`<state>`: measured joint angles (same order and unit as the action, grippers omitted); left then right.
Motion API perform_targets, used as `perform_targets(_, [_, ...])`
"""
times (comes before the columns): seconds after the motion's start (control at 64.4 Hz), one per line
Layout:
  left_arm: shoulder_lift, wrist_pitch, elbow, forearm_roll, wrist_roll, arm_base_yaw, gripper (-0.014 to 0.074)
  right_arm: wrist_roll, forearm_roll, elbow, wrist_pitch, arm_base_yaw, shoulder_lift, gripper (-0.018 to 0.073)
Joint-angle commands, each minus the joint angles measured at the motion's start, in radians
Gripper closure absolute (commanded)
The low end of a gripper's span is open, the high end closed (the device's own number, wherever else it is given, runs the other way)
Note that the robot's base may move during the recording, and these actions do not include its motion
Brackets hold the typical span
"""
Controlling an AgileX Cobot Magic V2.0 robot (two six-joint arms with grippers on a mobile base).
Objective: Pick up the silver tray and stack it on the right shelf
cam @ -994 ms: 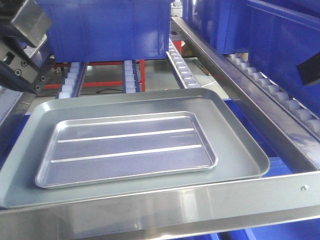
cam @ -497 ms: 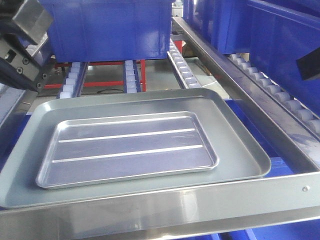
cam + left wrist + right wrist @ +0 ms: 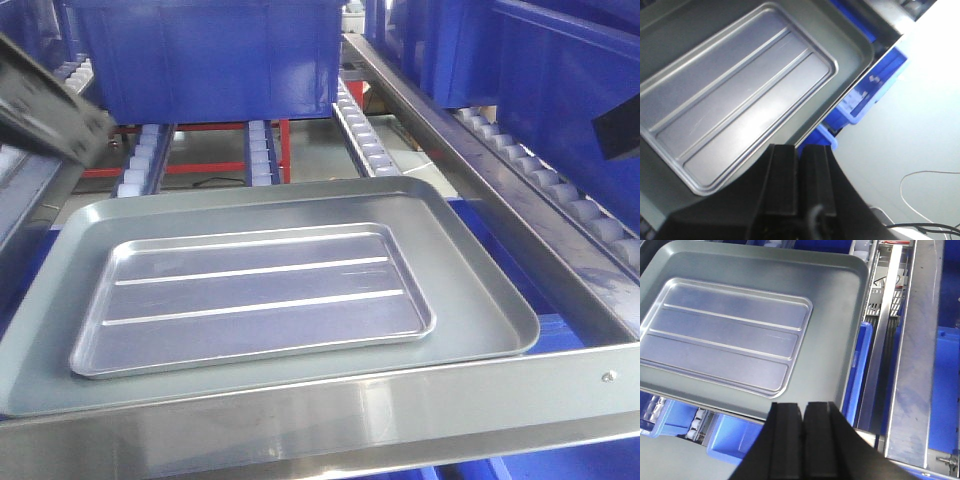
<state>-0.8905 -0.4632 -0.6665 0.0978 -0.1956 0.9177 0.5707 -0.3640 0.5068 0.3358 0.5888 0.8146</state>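
The silver tray (image 3: 250, 298) is shiny, with two long ribs, and lies flat inside a larger dull grey tray (image 3: 480, 300). Both rest on the right shelf, behind its steel front bar (image 3: 350, 412) and over blue-framed roller tracks (image 3: 258, 150). The silver tray (image 3: 735, 107) shows below my left gripper (image 3: 801, 149), which is shut on nothing and hangs above the trays' near corner. My right gripper (image 3: 802, 406) is shut and empty too, held above the grey tray's edge with the silver tray (image 3: 722, 332) up and to its left.
A blue bin (image 3: 215, 55) stands on the rollers behind the trays. A steel side rail (image 3: 470, 150) runs along the right, with another roller track (image 3: 560, 200) and blue bins beyond it. My left arm (image 3: 45, 105) is a blurred dark shape at upper left.
My left arm has swung at the upper left of the front view and is now a blurred dark bar. Both trays lie where they were.
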Motion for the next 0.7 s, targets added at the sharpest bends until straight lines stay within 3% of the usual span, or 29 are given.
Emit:
perform_targets(0.0, [0.117,0.186,0.07,-0.123,0.19,-0.054,0.0696,-0.007,-0.021,0.028,-0.077,-0.002,-0.006,0.0508])
perform_targets(0.062, [0.196,0.304,0.173,-0.161,0.236,-0.099,0.0696,-0.007,-0.021,0.028,-0.077,-0.002,-0.006,0.0508])
perform_targets(0.171, [0.339,0.523,0.375,-0.162,0.235,-0.171,0.0696,-0.007,-0.021,0.028,-0.077,-0.002,-0.006,0.0508])
perform_targets(0.264, [0.439,0.64,0.515,-0.158,0.235,-0.235,0.0696,-0.007,-0.021,0.028,-0.077,-0.002,-0.006,0.0508])
perform_targets(0.404, [0.565,0.678,0.624,-0.154,0.235,-0.335,0.0696,-0.007,-0.021,0.028,-0.077,-0.002,-0.006,0.0508])
perform_targets(0.683, [0.742,0.676,0.696,-0.139,0.235,-0.515,0.0696,-0.007,-0.021,0.028,-0.077,-0.002,-0.006,0.0508])
